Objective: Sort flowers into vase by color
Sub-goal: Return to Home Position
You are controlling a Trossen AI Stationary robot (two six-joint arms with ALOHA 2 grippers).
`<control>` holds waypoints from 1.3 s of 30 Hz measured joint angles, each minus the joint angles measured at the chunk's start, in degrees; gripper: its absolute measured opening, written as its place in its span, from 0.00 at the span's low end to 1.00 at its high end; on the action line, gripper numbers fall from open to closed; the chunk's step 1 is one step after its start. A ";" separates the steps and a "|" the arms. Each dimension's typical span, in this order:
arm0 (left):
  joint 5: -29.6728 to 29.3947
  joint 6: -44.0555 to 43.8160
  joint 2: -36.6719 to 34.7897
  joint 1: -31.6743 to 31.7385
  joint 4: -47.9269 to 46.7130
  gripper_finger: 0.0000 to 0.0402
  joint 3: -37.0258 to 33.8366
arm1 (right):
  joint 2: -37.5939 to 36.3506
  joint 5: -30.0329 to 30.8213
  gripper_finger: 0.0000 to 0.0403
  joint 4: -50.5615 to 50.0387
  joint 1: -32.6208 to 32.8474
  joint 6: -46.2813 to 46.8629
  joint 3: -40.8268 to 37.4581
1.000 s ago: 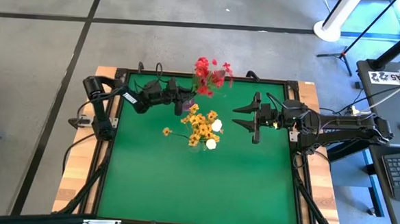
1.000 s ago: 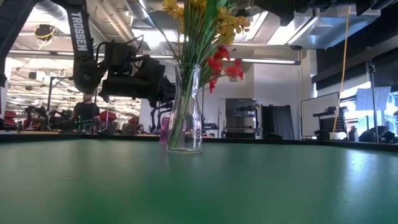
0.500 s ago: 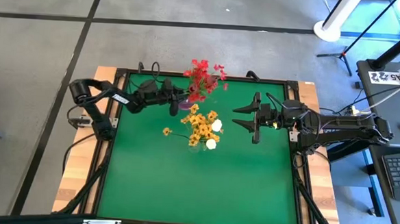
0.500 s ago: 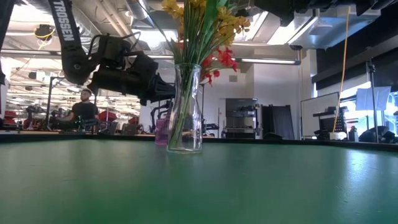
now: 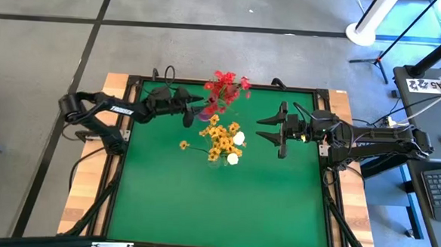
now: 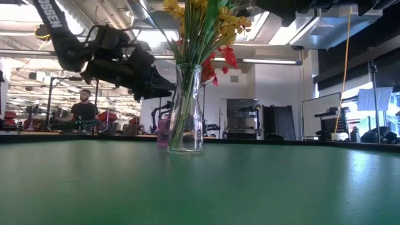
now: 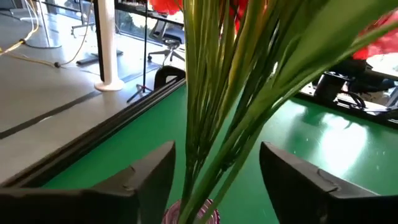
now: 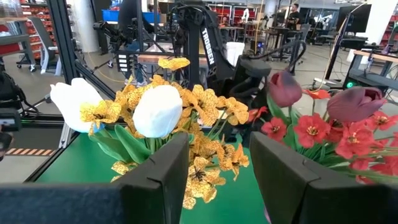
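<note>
A bunch of red flowers (image 5: 224, 88) stands in a small purple vase (image 6: 164, 131) at the table's far edge. My left gripper (image 5: 191, 113) is open just left of it. In the left wrist view its fingers stand on either side of the green stems (image 7: 217, 112), above the vase's rim (image 7: 193, 216), apart from them. Yellow-orange flowers (image 5: 221, 139) and white buds (image 8: 158, 109) stand in a clear glass vase (image 6: 186, 112) nearer the table's middle. Dark-red buds (image 8: 285, 87) show among the red blooms. My right gripper (image 5: 279, 132) waits open, right of the clear vase.
The green table top (image 5: 216, 206) lies bare on its near half. A raised black frame (image 5: 129, 134) runs round the table. A person (image 6: 81, 106) sits in the room behind the table.
My left gripper has drawn back a little toward the table's left edge and tipped, its wrist higher and its fingers slanting down. The arm's elbow has swung out to the left. The red blooms have shifted slightly leftward and stand in the purple vase.
</note>
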 joint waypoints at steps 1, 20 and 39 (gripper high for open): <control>-0.02 0.27 -1.25 0.00 -1.09 0.58 0.00 | 0.01 0.00 0.42 0.01 0.00 0.00 0.00; 1.02 2.75 -43.67 0.00 -25.97 0.39 -5.20 | -17.30 7.40 0.42 -13.31 -2.97 -5.05 -1.02; 4.33 -6.06 -73.37 -7.30 -46.75 0.00 -15.49 | -29.30 5.03 0.06 8.29 -6.39 7.60 -32.37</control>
